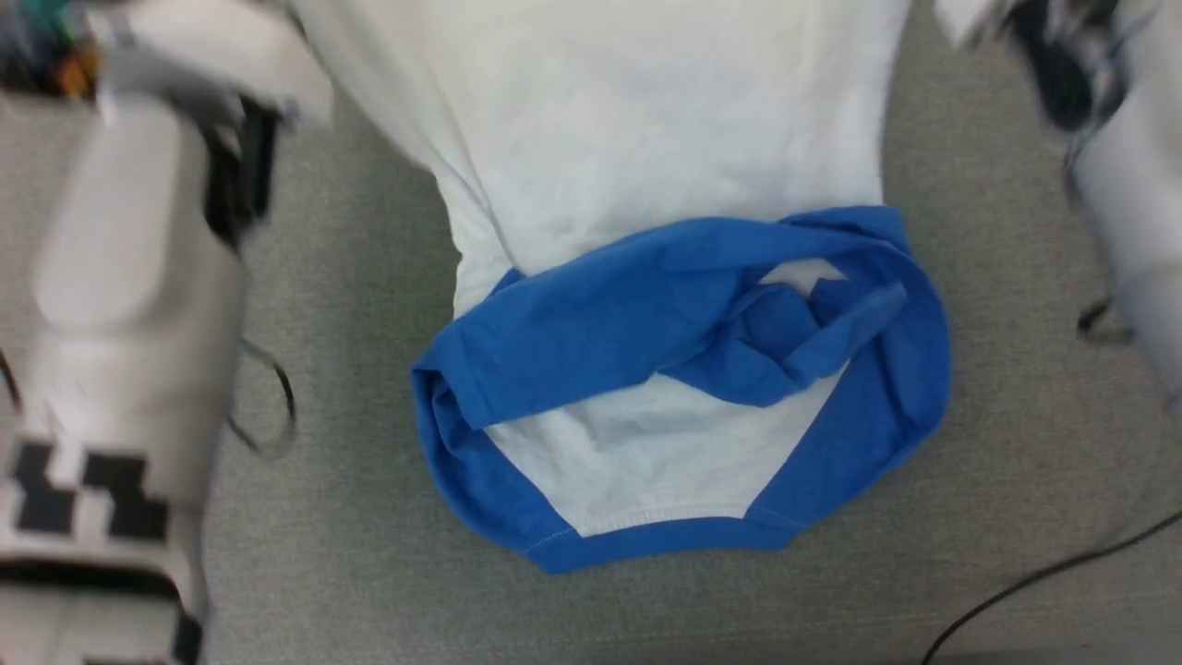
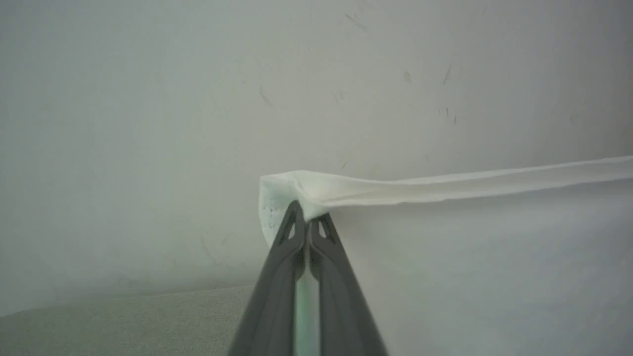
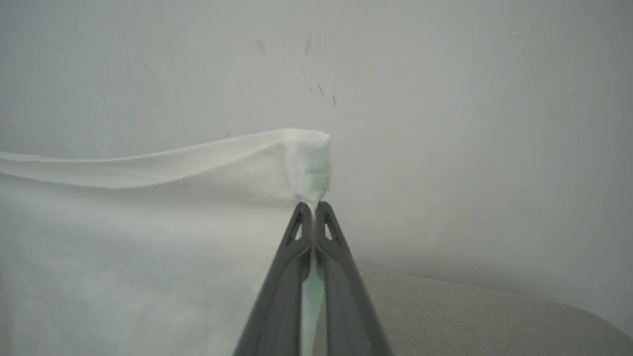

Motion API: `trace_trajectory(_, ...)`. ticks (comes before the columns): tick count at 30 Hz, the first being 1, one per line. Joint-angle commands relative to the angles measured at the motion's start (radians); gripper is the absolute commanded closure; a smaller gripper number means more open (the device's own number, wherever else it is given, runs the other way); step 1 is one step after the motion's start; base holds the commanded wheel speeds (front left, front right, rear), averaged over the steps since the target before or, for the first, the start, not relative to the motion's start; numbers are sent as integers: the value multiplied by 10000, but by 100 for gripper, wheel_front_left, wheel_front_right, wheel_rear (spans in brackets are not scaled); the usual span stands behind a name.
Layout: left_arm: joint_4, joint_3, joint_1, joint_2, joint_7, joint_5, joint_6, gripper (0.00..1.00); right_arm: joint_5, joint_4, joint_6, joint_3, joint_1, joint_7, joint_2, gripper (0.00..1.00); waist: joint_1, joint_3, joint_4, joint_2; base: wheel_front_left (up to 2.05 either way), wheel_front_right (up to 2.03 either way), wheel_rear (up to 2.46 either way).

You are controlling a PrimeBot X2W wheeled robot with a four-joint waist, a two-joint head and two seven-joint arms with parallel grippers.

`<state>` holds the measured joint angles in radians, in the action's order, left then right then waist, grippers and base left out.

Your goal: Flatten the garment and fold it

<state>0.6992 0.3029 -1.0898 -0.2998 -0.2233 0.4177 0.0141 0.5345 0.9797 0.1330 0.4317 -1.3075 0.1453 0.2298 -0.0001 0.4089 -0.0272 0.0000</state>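
Left gripper (image 2: 307,217) is clamped on one white hem corner of the garment (image 1: 646,129); right gripper (image 3: 313,207) is clamped likewise on the other corner. The hem runs taut-ish between them, in front of a pale wall (image 2: 148,99). Head view: blue sleeves and collar end lie bunched and crossed on the grey surface (image 1: 351,517), white body above. Black cable (image 1: 1043,573) at lower right.

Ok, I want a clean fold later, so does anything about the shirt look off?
Yes. The blue sleeves lie twisted and crossed over the white body of the garment, bunched instead of spread. The left gripper and right gripper each pinch a white corner, away from that tangle.
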Motion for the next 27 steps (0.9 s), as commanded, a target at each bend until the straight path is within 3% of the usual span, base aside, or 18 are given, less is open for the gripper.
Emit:
trace_trajectory(1,-383,-130,1090,67,-156,196,171,100,312,-439,-23,405,1004,64,186,100,1,-753,66,0,0,0,0)
trace_trajectory(7,-2304,-363,4180,-15,-302,460,654,100,1401,-2452,-23,1314,3676,-127,911,100,1,-1545,86,0,0,0,0)
trace_trajectory(13,-4164,-316,6647,-377,63,546,1087,100,2031,-4136,-23,1399,5746,-481,1552,100,1,-2126,36,0,0,0,0)
trace_trajectory(21,-6277,-188,9890,-451,1010,1030,1823,100,2003,-6092,-23,577,8939,-976,2049,100,1,-2720,-131,0,0,0,0)
trace_trajectory(27,-6836,247,11363,-258,1624,1381,1988,100,1676,-6681,-23,-593,10902,-1337,1753,100,1,-2859,-229,0,0,0,0)
